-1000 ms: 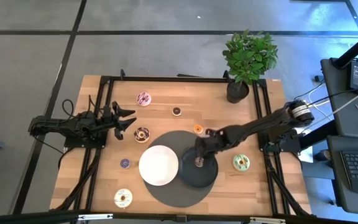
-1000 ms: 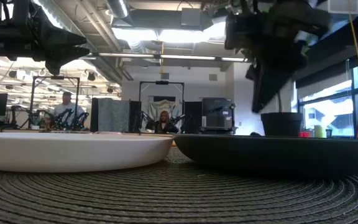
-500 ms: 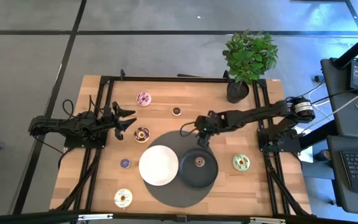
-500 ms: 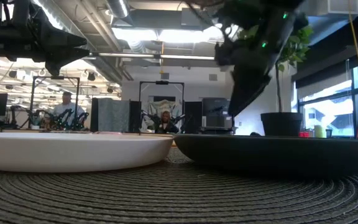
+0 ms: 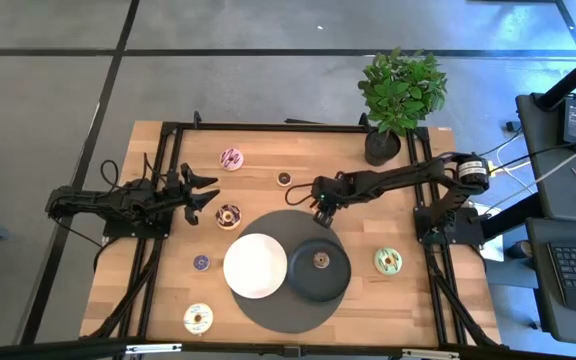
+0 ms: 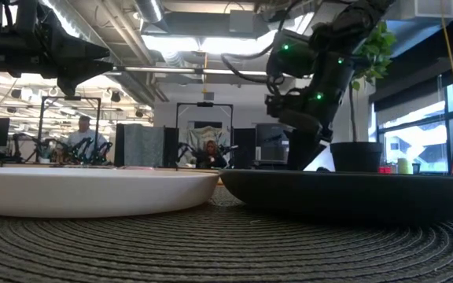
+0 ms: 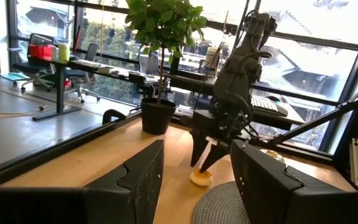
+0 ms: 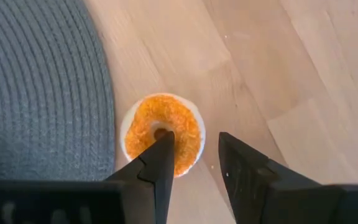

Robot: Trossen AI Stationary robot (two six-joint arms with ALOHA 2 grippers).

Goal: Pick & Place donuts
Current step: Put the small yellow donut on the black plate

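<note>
Our right pincer (image 8: pixel 191 171) hangs directly above the orange mini donut (image 8: pixel 162 134), fingers parted and gripping nothing. One fingertip (image 8: pixel 162 146) points at the donut's centre hole; the other sits over bare wood just past its rim. The donut lies flat on the counter (image 8: pixel 272 74), just beside the edge of the round woven mat (image 8: pixel 36 81).

From the left wrist view we see the same pincer (image 7: pixel 211 152) pointing steeply down, its tips just above the donut (image 7: pixel 201 177); whether they touch it we cannot tell.

Judgement on doing this step well: the grasp looks set to take one wall of the ring, one finger in the hole and one outside. We should drop straight down, keep the inner tip centred in the hole so it does not push the donut toward the mat, and close only once both tips are near the wood. The toy is small and light, so a tip landing on the icing would likely flick it aside.

The black plate (image 5: pixel 319 270), already carrying a small brown donut (image 5: pixel 319 260), lies on the mat a short way from the pincer and is the probable drop point.

Our left pincer (image 5: pixel 200 190) waits, spread and empty, at the far side of the counter, near the chocolate-sprinkled donut (image 5: pixel 228 215).
</note>
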